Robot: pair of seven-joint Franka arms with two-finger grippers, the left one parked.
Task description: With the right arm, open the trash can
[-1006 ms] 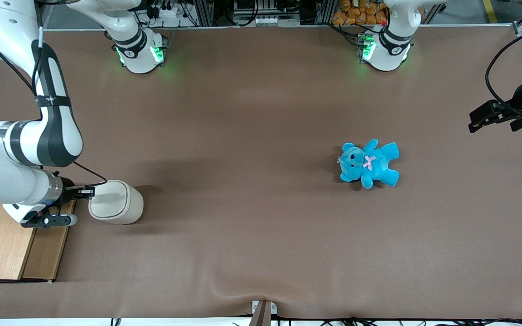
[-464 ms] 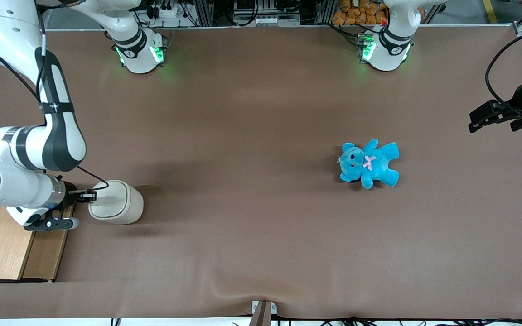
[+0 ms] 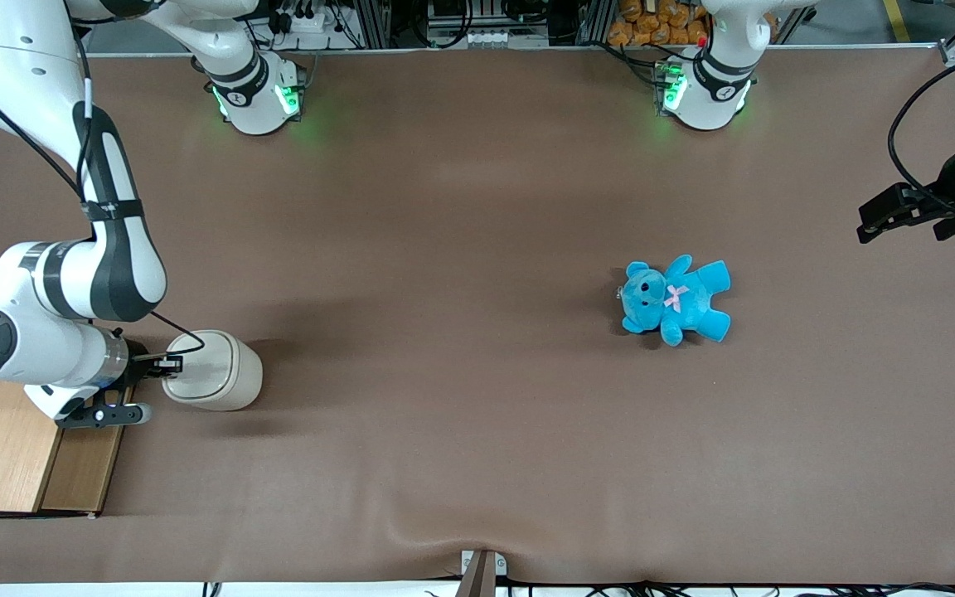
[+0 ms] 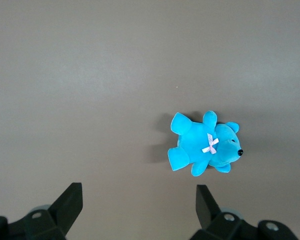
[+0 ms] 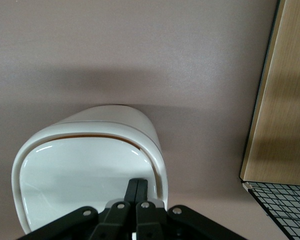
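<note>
one tool [image 5: 138,192], fingers pressed together, rests at the lid edge of the trash can [image 3: 214,370], seemingly touching; the can stands on the counter [image 3: 477,414] beside the wood-topped box [image 3: 21,444].

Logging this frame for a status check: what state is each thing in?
Cream-white plastic trash can: upright, lid down, thin gap at one edge.
Right arm's black gripper: shut, fingers together at the lid's rim.
Blue plush teddy bear: lying flat on the table, untouched.
</note>
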